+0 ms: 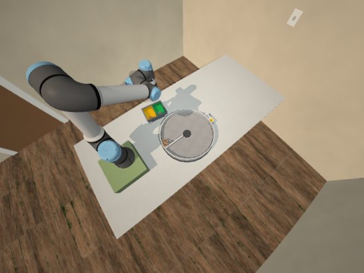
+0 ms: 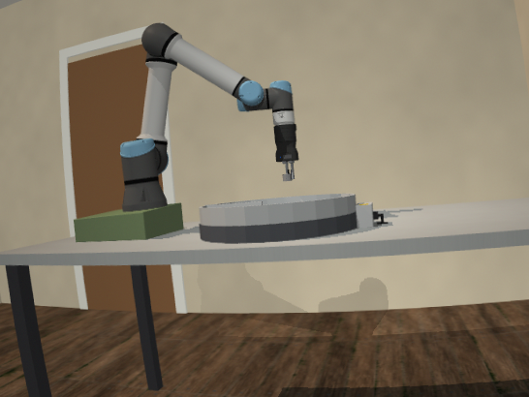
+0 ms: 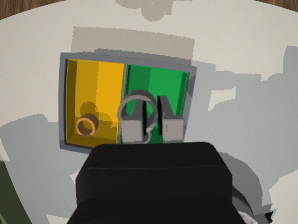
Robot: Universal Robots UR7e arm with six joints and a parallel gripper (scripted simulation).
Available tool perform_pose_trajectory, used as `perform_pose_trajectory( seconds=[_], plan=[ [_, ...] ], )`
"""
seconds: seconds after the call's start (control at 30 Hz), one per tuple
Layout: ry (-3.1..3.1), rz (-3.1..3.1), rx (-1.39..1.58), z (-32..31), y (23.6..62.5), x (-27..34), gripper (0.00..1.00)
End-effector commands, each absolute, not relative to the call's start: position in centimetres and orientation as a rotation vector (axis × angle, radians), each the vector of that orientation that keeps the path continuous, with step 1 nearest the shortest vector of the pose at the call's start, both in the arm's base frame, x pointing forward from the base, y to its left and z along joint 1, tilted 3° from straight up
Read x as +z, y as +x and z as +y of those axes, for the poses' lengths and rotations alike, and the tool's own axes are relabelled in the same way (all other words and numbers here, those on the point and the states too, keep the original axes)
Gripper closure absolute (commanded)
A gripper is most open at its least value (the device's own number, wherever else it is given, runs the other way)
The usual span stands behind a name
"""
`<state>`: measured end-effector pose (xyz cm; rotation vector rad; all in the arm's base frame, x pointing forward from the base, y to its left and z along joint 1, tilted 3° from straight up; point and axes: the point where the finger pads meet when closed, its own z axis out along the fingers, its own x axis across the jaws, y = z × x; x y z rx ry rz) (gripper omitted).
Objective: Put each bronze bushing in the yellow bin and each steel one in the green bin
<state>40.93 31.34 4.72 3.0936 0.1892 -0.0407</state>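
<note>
Wrist view | end effector point(image 2: 289, 177) point(image 3: 152, 107) gripping steel bushing point(image 3: 137, 111) | above green bin point(image 1: 159, 107) point(image 3: 165, 82)

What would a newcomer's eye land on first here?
Probably the big jointed arm, rising from a green block at one end of the table. Next, the round turntable beside it, then the vivid yellow bin and green bin, side by side.

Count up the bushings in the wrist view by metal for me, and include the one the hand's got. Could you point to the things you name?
Bronze: 1, in the yellow bin point(image 1: 149, 110) point(image 3: 106, 82).
Steel: 2, one held by the hand point(image 2: 290, 177) point(image 3: 152, 107), one partly hidden in the green bin point(image 1: 161, 107) point(image 3: 167, 80).
Total: 3 bushings in that view.
</note>
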Motion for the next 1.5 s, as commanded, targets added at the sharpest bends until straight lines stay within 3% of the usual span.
perform_pose_trajectory(
  seconds=[0.0,0.63,1.47],
  plan=[
    [3.094,0.189,-0.039,31.3,40.9,2.9,1.0],
    [3.094,0.188,-0.039,31.0,40.8,-3.1,1.0],
    [3.094,0.188,-0.039,31.1,40.8,-4.0,1.0]
  ],
)
